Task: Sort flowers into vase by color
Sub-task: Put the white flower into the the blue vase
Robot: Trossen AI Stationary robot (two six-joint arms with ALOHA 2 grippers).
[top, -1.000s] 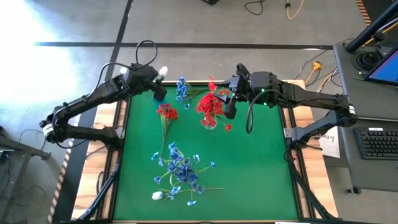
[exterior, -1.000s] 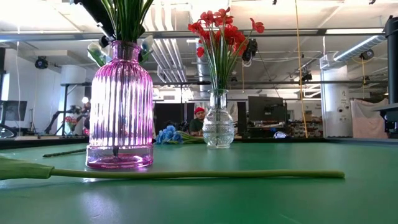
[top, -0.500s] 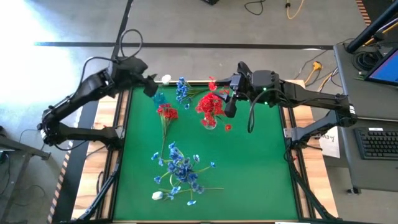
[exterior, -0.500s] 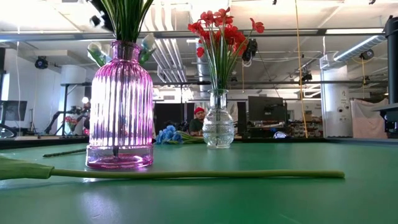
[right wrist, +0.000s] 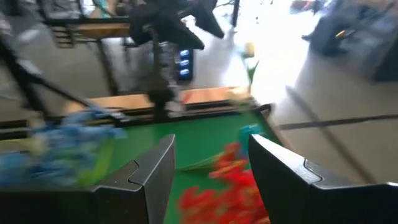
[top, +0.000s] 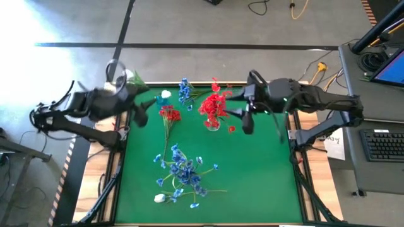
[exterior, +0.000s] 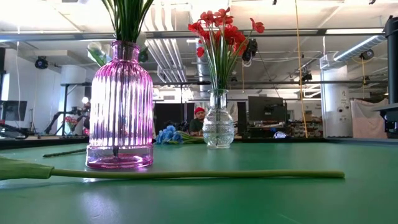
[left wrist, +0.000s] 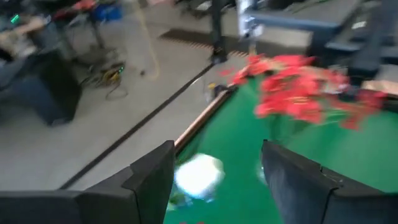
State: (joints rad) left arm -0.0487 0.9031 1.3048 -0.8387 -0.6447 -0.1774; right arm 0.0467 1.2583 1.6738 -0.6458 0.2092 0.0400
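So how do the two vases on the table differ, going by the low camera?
The pink vase is tinted, ribbed and wide-bodied; the clear vase is colourless, small and bulbous. The pink vase stands nearer the low camera and looks much bigger; the clear vase sits farther back. The pink one shows only green stems in this view, the clear one carries red flowers. Both stand upright on the green table.

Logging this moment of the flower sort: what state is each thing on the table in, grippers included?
Pink vase: upright, green stems in it.
Clear vase: upright, holding red flowers.
Blue flowers: loose, lying flat on the table.
Long green stem: lying flat on the table.
Left gripper: open, empty.
Right gripper: open, empty, beside the red flowers.
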